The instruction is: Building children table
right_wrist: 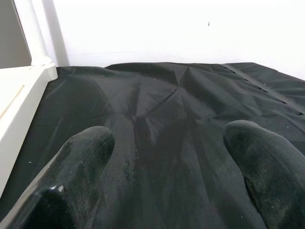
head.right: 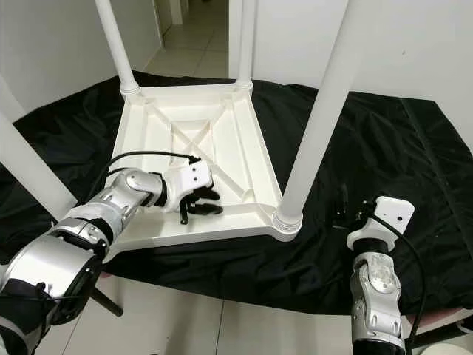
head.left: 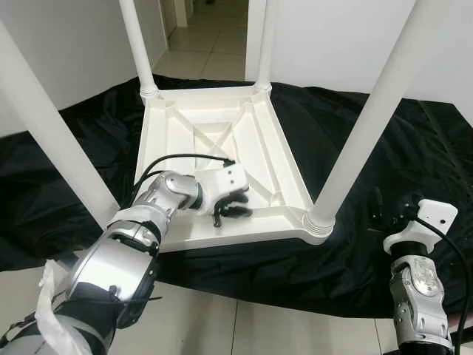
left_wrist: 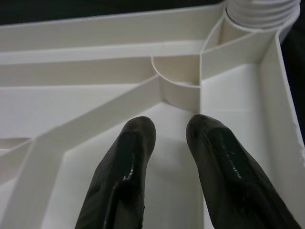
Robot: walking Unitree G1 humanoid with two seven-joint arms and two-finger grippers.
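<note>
the big black fabric sheet [head.left: 355,244] covers a raised work table in front of me, with pale floor tiles [head.left: 244,325] showing at 6 o'clock. the white plastic children's table [head.left: 222,148] lies upside down on that sheet, roughly centre frame, ribbed underside facing up, and four white round plastic legs [head.left: 373,111] stand upright in its corner sockets, at about 11, 12, 3 and 9 o'clock around the tabletop.

my left gripper [head.left: 230,205] is down inside the underside tray near the 6 o'clock edge, just above the white ribs, fingers [left_wrist: 128,162] slightly parted and grasping nothing, pointing toward the threaded leg socket [left_wrist: 259,12] in the near corner.

my right gripper [head.right: 346,207] hangs over the bare black sheet at about 4 o'clock, off to the side of the table, fingers [right_wrist: 78,162] spread wide apart and empty.
</note>
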